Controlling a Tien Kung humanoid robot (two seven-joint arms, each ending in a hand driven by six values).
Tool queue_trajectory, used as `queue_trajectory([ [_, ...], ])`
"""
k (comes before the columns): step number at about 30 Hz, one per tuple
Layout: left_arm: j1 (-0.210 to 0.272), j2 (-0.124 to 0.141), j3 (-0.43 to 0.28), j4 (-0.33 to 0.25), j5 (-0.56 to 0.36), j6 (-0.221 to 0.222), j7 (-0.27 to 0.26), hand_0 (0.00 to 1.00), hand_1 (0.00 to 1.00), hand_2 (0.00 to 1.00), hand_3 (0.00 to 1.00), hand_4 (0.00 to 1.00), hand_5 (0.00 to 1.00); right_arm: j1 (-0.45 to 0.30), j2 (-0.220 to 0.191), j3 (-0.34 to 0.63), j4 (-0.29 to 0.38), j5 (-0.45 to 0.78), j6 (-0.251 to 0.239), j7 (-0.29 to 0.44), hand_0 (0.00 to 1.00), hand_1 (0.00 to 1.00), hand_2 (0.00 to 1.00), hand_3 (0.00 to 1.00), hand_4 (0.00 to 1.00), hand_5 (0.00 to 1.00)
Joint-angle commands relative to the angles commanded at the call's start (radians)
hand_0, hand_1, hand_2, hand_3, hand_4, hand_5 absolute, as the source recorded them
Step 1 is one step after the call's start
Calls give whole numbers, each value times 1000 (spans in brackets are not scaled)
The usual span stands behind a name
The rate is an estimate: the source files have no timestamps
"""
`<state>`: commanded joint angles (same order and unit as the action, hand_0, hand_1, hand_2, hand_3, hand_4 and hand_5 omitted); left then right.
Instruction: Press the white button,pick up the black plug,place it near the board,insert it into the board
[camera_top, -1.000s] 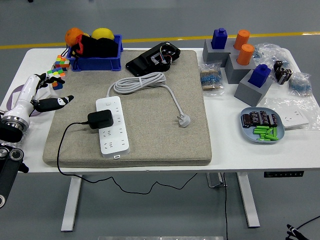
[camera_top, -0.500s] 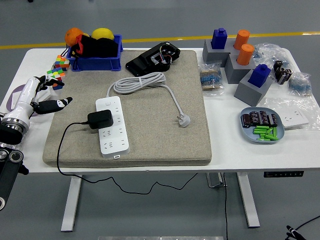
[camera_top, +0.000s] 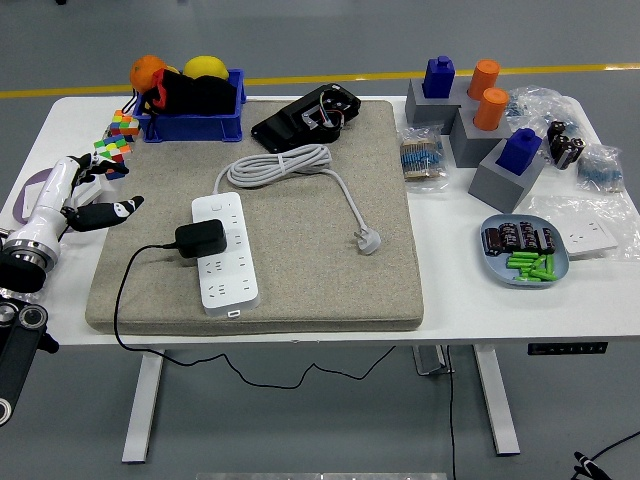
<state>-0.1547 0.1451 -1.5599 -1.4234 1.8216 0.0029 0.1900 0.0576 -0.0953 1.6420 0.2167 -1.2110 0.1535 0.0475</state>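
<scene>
A white power strip (camera_top: 224, 250) lies on the grey felt mat (camera_top: 300, 290), left of its middle. A black plug (camera_top: 201, 238) sits plugged into the strip's left side, and its black cord runs left and down over the mat's front edge. The strip's white button (camera_top: 233, 313) is at its near end. The strip's own white cable is coiled behind it and ends in a white plug (camera_top: 368, 241). My left hand (camera_top: 88, 195) hovers over the table's left edge, well left of the strip, fingers spread and empty. My right hand is not in view.
A blue bin (camera_top: 190, 110) with fruit and a black item stands at the back left, with colour cubes (camera_top: 118, 133) beside it. A black device (camera_top: 307, 117) lies at the mat's back. Grey blocks with blue and orange pegs, bags and a blue plate (camera_top: 524, 262) fill the right side.
My left hand has drawn slightly left and back toward the table's edge. Nothing else has moved.
</scene>
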Motion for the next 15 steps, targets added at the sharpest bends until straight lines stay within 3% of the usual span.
queue_trajectory([
  [15,8,1,-6,-9,2,1,0,821,818,753,557,825,32,1,4,5,-1,-3,0,-2,822,757,741,723,782,558],
])
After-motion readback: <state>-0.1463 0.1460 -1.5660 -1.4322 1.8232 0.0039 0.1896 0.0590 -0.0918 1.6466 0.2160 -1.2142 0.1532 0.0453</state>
